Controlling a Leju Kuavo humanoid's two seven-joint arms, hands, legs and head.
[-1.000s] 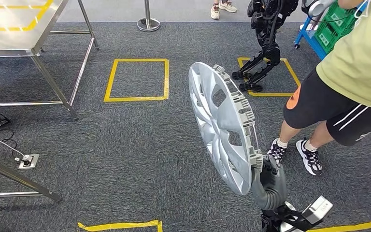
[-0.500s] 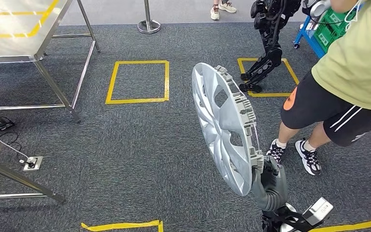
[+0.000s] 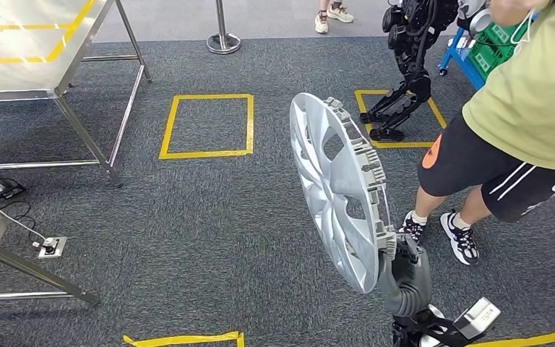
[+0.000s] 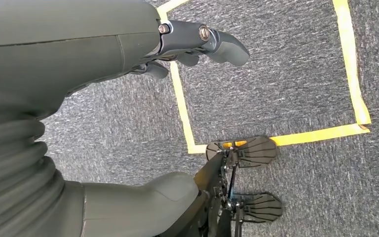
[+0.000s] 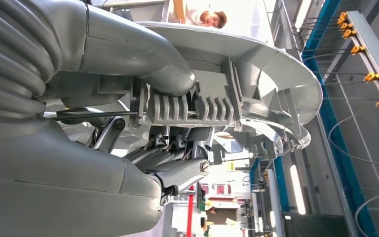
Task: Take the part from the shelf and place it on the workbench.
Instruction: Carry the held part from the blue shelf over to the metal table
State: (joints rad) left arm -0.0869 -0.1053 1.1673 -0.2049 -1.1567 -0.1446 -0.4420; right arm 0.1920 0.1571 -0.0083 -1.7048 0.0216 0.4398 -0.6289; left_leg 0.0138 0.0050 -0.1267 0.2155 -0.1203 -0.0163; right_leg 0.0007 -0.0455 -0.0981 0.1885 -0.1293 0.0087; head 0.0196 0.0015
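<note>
The part is a silver wheel cover (image 3: 332, 188), held upright on edge above the grey carpet in the middle of the head view. My right hand (image 3: 403, 271) grips its lower rim from below. In the right wrist view my thumb (image 5: 164, 75) presses on the ribbed clips of the wheel cover (image 5: 276, 74) and dark fingers curl under the rim. The steel workbench (image 3: 36, 50) with yellow tape on its top stands at the far left. My left hand (image 4: 128, 54) hangs over the carpet with its fingers apart and nothing in it.
A person (image 3: 527, 108) in a green shirt and black shorts stands close on the right. Another robot's legs (image 3: 405, 79) stand on a taped square behind the cover. A yellow tape square (image 3: 206, 123), a floor socket (image 3: 50, 247), a second table's leg (image 3: 36, 275) and a stanchion base (image 3: 222, 40) lie around.
The whole picture has shifted a little, so the camera has moved; the workbench sits slightly further into view. My right hand still holds the wheel cover the same way.
</note>
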